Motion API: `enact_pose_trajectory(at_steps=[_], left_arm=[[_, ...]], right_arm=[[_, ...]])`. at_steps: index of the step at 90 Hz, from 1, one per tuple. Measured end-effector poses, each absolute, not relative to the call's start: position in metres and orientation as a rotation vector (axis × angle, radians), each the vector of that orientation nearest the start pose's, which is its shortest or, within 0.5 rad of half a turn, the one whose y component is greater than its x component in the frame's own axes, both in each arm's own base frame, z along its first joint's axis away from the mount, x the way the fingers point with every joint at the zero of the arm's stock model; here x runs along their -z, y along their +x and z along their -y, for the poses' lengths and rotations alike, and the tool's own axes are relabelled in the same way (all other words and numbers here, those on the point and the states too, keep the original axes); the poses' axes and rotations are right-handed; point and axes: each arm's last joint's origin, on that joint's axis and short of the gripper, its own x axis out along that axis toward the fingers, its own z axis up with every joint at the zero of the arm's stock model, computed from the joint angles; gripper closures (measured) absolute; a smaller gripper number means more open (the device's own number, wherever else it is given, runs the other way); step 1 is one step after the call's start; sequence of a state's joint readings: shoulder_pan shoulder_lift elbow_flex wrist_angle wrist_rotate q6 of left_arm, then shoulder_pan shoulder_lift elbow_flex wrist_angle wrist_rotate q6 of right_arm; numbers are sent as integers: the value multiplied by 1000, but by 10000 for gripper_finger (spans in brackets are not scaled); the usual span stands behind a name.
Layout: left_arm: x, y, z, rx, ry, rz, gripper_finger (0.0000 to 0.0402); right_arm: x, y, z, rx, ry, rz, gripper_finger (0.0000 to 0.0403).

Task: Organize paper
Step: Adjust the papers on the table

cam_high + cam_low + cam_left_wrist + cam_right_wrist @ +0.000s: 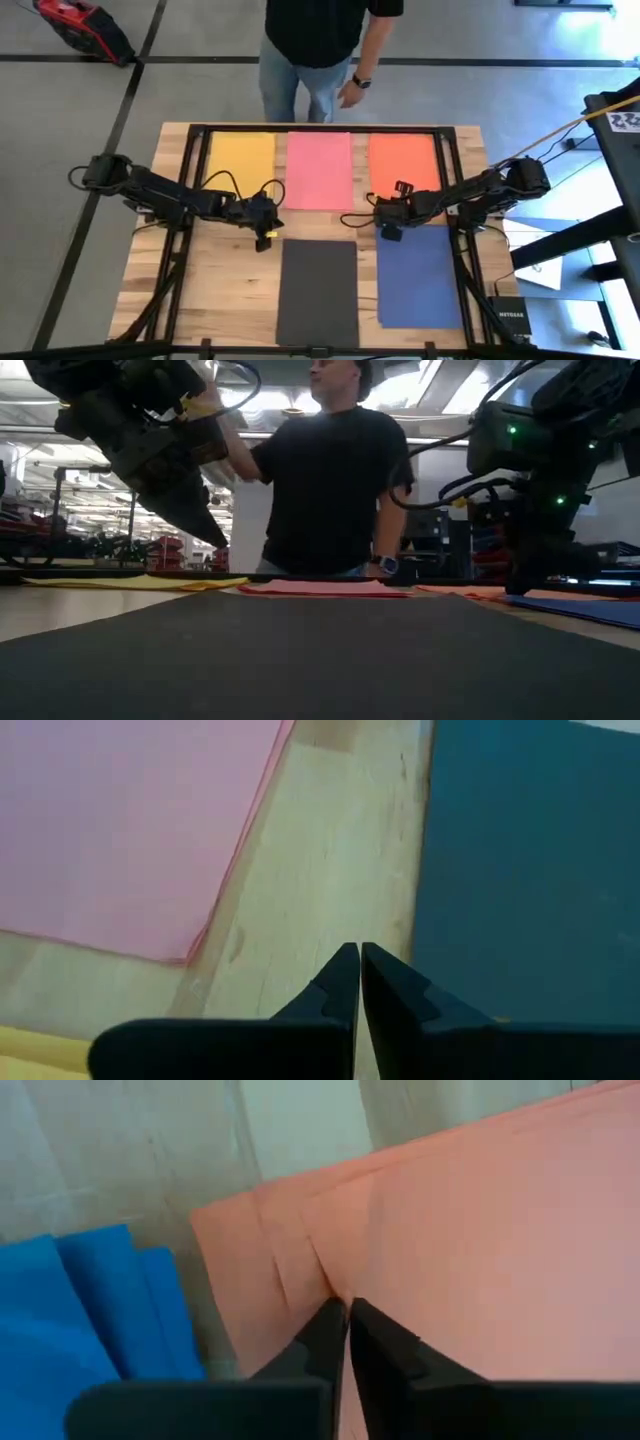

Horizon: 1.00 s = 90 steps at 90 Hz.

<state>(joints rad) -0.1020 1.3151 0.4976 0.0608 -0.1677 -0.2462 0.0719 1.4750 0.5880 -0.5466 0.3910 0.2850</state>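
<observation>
**Five sheets laid out, right claw pinching the orange one**

While the five sheets lie flat in two rows on the wooden table (225, 280), strips of bare wood run between them. Yellow paper (240, 158), pink paper (319, 169) and orange paper (402, 160) line the far edge side by side, near one another but apart. Black paper (318, 291) and blue paper (419, 277) lie nearer the front, also apart.

Over the bare wood between the yellow and black sheets hangs the left gripper (262, 218), its fingers (340, 982) pressed together on nothing, lifted clear of the tabletop in the low view.

At the near corner of the orange sheet, the right gripper (388, 214) has its fingers (325, 1335) closed on the paper, which creases up between them. Several blue layers show fanned just beside that corner in the right wrist view.

A person (330, 480) stands at the far edge, head cut off in the high view. One box (508, 318) by the table's right side bears small writing, too tiny to read surely.
</observation>
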Motion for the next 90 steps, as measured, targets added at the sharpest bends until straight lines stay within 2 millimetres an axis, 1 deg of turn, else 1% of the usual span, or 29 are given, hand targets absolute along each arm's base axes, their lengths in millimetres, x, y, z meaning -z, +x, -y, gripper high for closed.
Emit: enact_pose_trajectory(at_steps=[9, 22, 45, 62, 80, 90], left_arm=[[-155, 234, 19, -154, -133, -737, 402], [-155, 234, 19, -154, -133, -737, 402], [-155, 234, 19, -154, -133, -737, 402], [-155, 234, 19, -156, -138, -737, 402], [-155, 234, 19, -156, -139, -737, 402], [-155, 234, 19, -156, -139, -737, 402]], right_arm=[[-123, 212, -5, 440, -79, -1344, 401], [-129, 219, -6, 433, -40, -1318, 391], [-142, 228, -6, 435, -31, -1302, 347], [-141, 225, -7, 416, -20, -1343, 318], [-140, 222, -10, 334, 48, -1401, 316], [-138, 218, -10, 325, 50, -1433, 337]])
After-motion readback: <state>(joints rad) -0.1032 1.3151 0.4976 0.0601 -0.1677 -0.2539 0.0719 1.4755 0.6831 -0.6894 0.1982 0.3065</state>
